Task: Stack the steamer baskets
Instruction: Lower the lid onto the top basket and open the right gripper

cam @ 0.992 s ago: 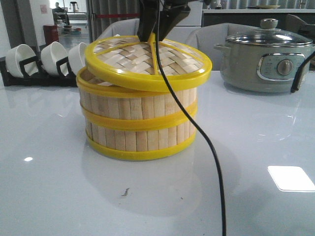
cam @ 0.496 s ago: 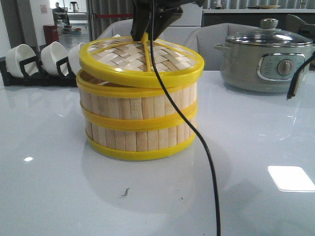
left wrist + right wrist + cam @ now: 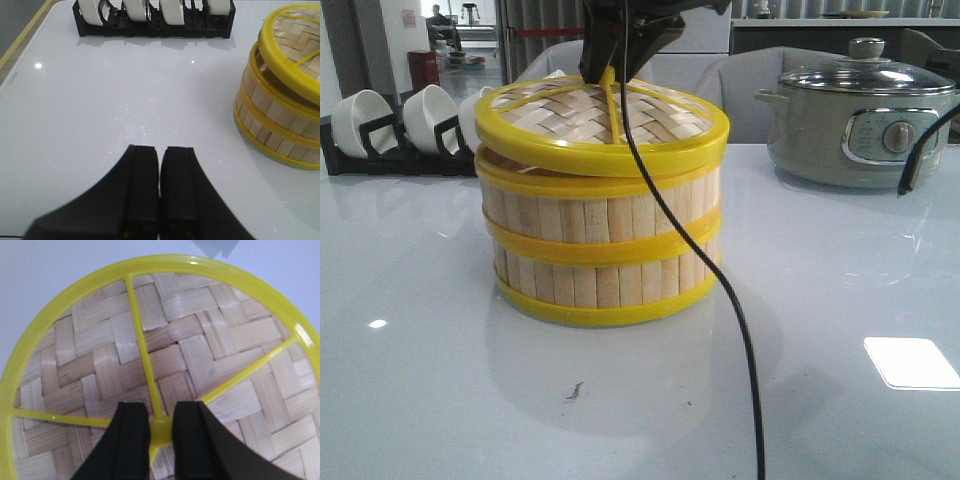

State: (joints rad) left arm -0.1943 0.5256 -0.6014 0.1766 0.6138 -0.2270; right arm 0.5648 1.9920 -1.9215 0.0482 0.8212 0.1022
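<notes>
Glossy white desk (image 3: pixel 440 400) under bright room light, chairs and shelving behind. Toward the back left, a black rack (image 3: pixel 380 150) of white bowls (image 3: pixel 360 118); back right, a grey-green electric pot (image 3: pixel 860 125) with glass lid. Near centre, two steamer baskets (image 3: pixel 600 235) already stacked one on the other, yellow rims meeting at mid-height. On top — not quite seated — the woven lid (image 3: pixel 605 125), tilted slightly, its left edge sitting a touch higher than the basket rim. Right tool (image 3: pixel 161 432) closed on the lid's yellow hub where the spokes meet, a central grip, probably chosen to carry the disc balanced and lower it flat. Black cable (image 3: pixel 720 280) trailing down in front of the stack. Left tool (image 3: pixel 160 185) high over bare desk, well apart from the stack, jaws pressed together and holding nothing — seemingly parked clear of the work. Stacking itself looks done; only levelling and releasing the lid left, by this reading.
</notes>
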